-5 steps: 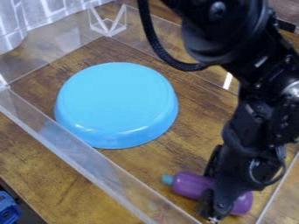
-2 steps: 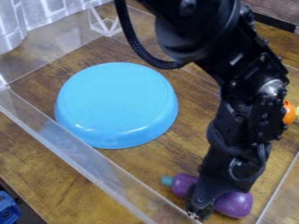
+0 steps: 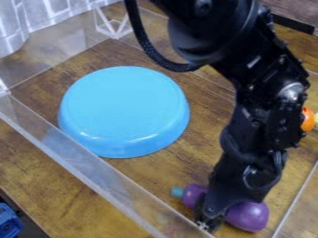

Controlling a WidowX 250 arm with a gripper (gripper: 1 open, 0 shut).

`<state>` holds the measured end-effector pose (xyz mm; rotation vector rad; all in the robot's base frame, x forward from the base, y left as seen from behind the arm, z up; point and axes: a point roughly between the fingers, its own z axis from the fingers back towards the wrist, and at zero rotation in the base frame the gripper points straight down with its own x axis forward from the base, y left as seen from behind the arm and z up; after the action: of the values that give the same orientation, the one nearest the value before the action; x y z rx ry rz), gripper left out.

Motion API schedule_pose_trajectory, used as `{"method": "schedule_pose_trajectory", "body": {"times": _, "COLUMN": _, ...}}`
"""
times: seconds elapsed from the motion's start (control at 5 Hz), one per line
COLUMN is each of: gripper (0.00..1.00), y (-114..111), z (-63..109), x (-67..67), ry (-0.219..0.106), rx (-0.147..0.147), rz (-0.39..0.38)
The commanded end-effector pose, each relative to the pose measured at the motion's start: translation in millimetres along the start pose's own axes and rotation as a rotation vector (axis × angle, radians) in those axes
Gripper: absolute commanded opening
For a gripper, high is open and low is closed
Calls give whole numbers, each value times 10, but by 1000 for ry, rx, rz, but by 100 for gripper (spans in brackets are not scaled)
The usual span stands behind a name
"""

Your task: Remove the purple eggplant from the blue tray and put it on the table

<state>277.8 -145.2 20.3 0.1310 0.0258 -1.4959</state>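
Eggplant (image 3: 247, 215) ×1 on table (image 3: 159, 170) — tray (image 3: 125, 111) ×1 | end effector (image 3: 221, 216) ×1 — opening, grip unclear

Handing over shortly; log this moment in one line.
glossy purple eggplant: on brown wood-grain table, off tray | black gripper: over eggplant, grip unclear | round light-blue tray: left

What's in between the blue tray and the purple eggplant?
Just bare brown table lies between the blue tray and the eggplant, as the camera view shows.
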Motion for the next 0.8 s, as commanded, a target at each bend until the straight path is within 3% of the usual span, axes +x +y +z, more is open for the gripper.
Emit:
{"method": "schedule_pose_trajectory", "body": {"times": 0.0, "gripper": 0, "y": 176, "z": 86, "x": -15, "ry": -21, "rx": 44, "rz": 22}}
{"method": "schedule_pose_trajectory", "body": {"times": 0.2, "gripper": 100, "y": 308, "z": 99, "x": -84, "ry": -18, "rx": 47, "rz": 7}}
{"method": "schedule_pose_trajectory", "body": {"times": 0.4, "gripper": 100, "y": 357, "z": 97, "x": -115, "ry": -28, "rx": 43, "rz": -5}}
{"method": "schedule_pose_trajectory", "body": {"times": 0.6, "gripper": 100, "y": 325, "z": 73, "x": -50, "ry": -41, "rx": 34, "rz": -5}}
